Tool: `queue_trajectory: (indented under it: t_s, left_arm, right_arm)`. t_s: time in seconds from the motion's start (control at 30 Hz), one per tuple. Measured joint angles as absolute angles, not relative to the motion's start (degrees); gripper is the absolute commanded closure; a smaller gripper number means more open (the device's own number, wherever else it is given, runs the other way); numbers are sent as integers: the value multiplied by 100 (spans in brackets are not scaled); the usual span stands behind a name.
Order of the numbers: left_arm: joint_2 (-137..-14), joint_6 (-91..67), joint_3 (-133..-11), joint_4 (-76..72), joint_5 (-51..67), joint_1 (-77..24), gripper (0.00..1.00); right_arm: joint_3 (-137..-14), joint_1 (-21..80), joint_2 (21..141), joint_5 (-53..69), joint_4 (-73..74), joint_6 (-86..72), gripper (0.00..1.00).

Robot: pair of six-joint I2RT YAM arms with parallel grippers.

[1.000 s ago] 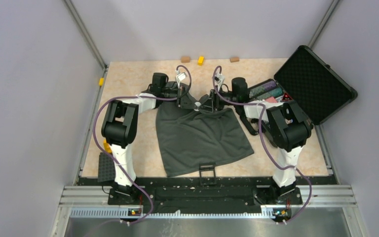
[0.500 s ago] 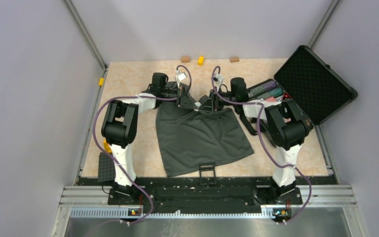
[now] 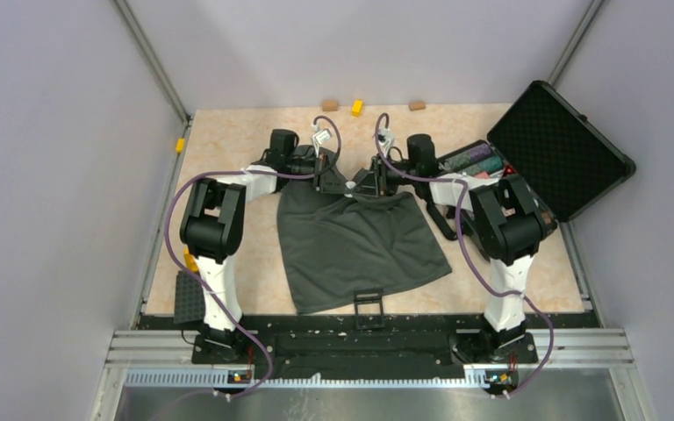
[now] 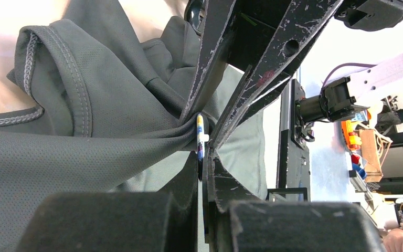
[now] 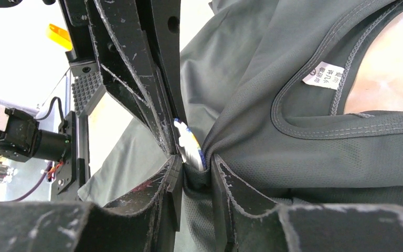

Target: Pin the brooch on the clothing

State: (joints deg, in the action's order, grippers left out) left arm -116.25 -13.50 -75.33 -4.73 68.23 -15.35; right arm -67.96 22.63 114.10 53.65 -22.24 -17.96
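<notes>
- The brooch [image 4: 200,137] is held edge-on at the T-shirt [image 4: 84,157] collar, pinched in the nearly closed fingers of the left gripper [image 4: 203,167].
- The fingers of the right gripper [image 5: 195,170] are closing around bunched fabric beside it.
- Pinning is judged under way; fastening cannot be confirmed.

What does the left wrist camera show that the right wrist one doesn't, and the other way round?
Left wrist only: a folded, stitched hem at upper left. Right wrist only: the white neck label. Both: the brooch seen edge-on against bunched shirt fabric, right where the left gripper and the right gripper meet tip to tip.
</notes>
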Motion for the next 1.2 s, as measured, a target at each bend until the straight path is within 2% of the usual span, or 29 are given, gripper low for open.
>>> queue_trajectory:
  t_s: [0.3, 0.67, 1.0, 1.2]
  left_arm:
    - [-11622, -1190, -7533, -388, 6761, -1525, 100]
    - [-11622, -1039, -7542, -163, 6687, -1527, 100]
    - [-11622, -1028, -7583, -16, 6702, -1542, 100]
    - [-11629, -609, -7826, 642, 6766, -1551, 100]
  right_arm:
    - [-7089, 2276, 11524, 5356, -1704, -1758, 81]
    - [-7417, 2316, 11633, 5417, -1000, -1345, 80]
    - [-7432, 2316, 11633, 5548, -930, -1103, 79]
    - [-7432, 2318, 11633, 5719, -919, -1039, 79]
